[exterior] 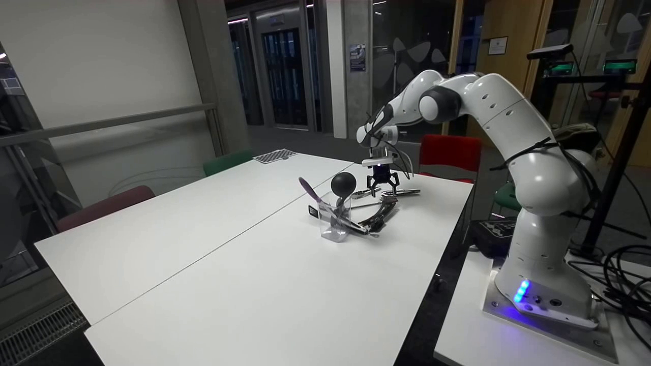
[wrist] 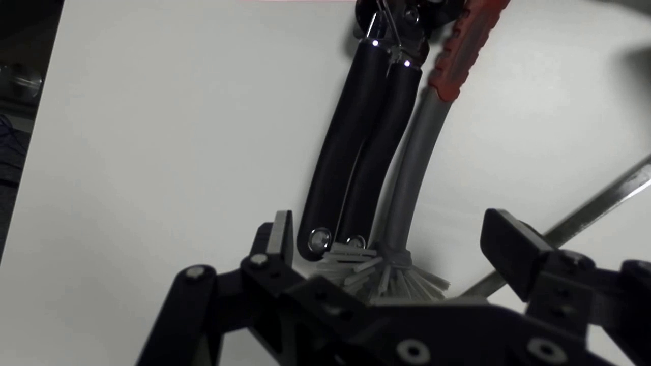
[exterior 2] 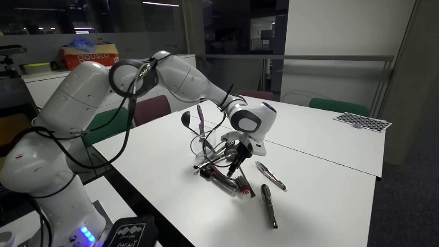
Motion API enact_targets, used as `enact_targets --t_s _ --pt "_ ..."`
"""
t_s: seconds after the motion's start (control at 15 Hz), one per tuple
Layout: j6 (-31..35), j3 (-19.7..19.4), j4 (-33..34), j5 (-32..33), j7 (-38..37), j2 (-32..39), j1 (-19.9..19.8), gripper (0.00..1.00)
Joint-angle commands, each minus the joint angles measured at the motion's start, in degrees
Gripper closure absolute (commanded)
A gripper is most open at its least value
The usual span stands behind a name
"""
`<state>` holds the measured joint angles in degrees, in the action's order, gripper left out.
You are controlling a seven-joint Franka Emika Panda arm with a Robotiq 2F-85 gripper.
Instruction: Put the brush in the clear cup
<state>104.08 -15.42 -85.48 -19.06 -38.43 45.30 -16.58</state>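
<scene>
Red and grey, the brush (wrist: 423,147) is lying on the white table (exterior: 254,305), nearer the edge by the robot's base (exterior: 546,277) than the edge opposite. Its ridged red grip is running into a smooth grey shaft, and pale bristles are fanning out at the head; in an exterior view, red is showing among them. The gripper (wrist: 394,244) is hanging over that head with its fingers spread wide, gripping nothing; whether it's touching the bristles I can't tell. A can opener (wrist: 358,147) is lying alongside, the bristles overlapping the ends of its black handles.

Farther from the side edge that is running out to a checkered sheet (exterior 2: 368,122) on the corner, the clear cup (exterior: 330,234) is standing near the brush, holding a black ladle (exterior: 344,184) and a purple-handled utensil (exterior: 308,190). A black slotted head (exterior: 313,211) is showing beside its wall; whether it's inside I can't tell. Two slim metal utensils (exterior 2: 269,206) are lying closer to that side edge.

Away from the table, a cardboard box (exterior 2: 90,59) is sitting with blue plastic (exterior 2: 82,44) bulging from its top, near a yellow-lidded tub (exterior 2: 36,68).
</scene>
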Motion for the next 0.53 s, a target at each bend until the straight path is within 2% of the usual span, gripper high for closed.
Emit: enact_targets --t_s 0.0,0.47 --pt "-1.98 1.17 4.26 0.78 0.81 3.82 -0.88 0.0" --pt "-3.07 1.83 9.84 0.46 1.01 8.93 -1.75 0.0"
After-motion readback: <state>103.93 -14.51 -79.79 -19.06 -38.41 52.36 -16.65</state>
